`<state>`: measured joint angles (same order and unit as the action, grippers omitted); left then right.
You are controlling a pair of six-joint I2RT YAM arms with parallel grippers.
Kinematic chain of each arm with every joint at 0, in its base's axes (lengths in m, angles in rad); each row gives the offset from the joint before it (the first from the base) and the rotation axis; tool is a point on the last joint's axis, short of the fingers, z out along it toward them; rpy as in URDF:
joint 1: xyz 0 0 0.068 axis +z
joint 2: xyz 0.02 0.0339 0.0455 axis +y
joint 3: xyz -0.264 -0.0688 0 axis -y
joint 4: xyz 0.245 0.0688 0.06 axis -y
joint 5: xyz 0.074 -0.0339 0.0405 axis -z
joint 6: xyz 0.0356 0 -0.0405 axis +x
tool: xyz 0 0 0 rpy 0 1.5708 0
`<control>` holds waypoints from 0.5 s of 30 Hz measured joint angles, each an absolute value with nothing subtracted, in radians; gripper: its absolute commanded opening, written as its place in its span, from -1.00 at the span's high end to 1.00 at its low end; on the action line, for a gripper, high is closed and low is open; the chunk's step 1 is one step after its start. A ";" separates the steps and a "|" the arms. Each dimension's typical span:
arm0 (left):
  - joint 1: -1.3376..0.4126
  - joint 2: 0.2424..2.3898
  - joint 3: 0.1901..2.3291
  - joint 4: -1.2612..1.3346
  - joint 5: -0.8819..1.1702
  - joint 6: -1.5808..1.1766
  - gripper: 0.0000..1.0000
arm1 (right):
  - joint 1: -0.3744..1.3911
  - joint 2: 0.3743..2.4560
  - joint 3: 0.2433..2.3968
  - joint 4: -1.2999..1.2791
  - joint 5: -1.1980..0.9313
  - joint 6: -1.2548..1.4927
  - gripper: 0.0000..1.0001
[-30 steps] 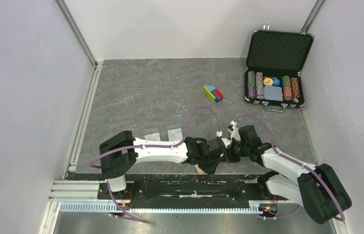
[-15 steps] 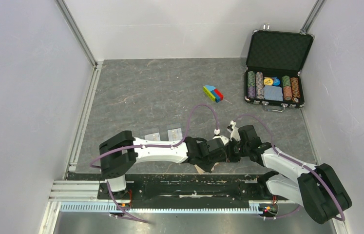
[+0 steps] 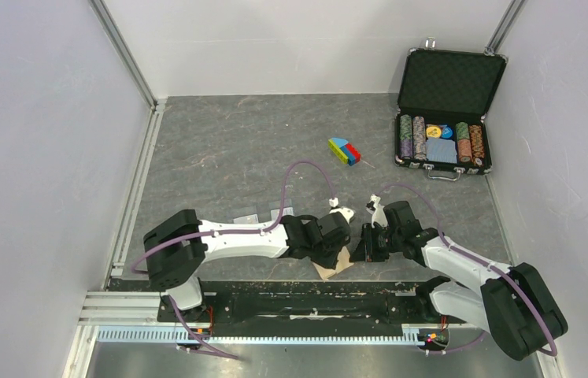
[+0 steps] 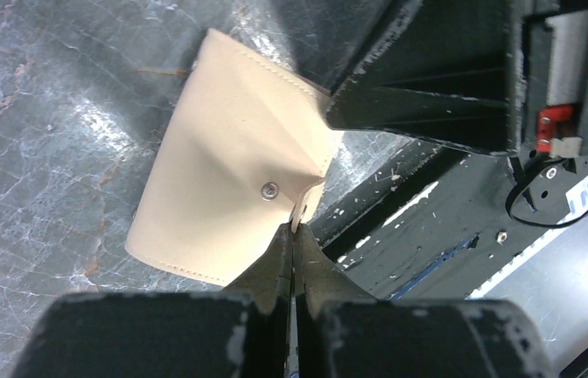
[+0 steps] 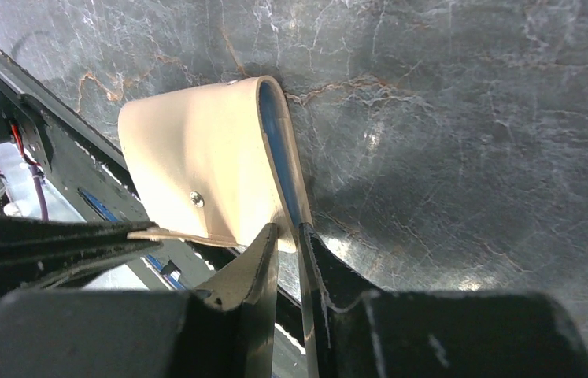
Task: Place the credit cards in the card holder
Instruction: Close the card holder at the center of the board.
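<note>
- left gripper [image 4: 293, 236]: jaws pressed together, pinching a thin edge of the card holder [image 4: 220, 189] just beside its round snap button [image 4: 270, 189].
- right gripper [image 5: 289, 236]: fingers [image 5: 263, 256] nearly closed, clamped on the opposite edge of the card holder [image 5: 188, 157], where the flap curls over and shows a blue lining.
- the two grippers face each other with the holder between them; in the left wrist view the right gripper [image 4: 416, 102] is the black block at upper right.
- card holder [image 3: 336, 264]: tan, partly folded, at the near edge of the table [image 3: 235, 142], one corner reaching over the black base rail [image 3: 298, 303]; whether it rests on the surface or is lifted cannot be told.
- credit cards [image 3: 245, 216]: two pale rectangles lying flat side by side on the table, to the left of the holder and apart from it, partly covered by the left arm [image 3: 235, 240] in the top view.
- block toy [image 3: 344, 151]: small, multicoloured, near the table's middle, well apart from the grippers.
- chip case [image 3: 448, 87]: black, lid raised, at the far right corner, holding rows of poker chips and a blue deck.
</note>
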<state>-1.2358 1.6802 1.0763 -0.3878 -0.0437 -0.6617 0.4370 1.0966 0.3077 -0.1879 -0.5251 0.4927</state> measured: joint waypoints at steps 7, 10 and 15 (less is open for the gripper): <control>-1.204 1.680 1.066 -0.386 -0.035 -0.694 0.96 | 0.437 1.100 0.318 -0.208 -0.516 0.477 0.67; -1.199 1.682 1.066 -0.387 -0.035 -0.699 0.96 | 0.437 1.100 0.320 -0.213 -0.515 0.473 0.67; -1.198 1.703 1.066 -0.387 -0.042 -0.714 0.96 | 0.443 1.102 0.328 -0.226 -0.513 0.465 0.66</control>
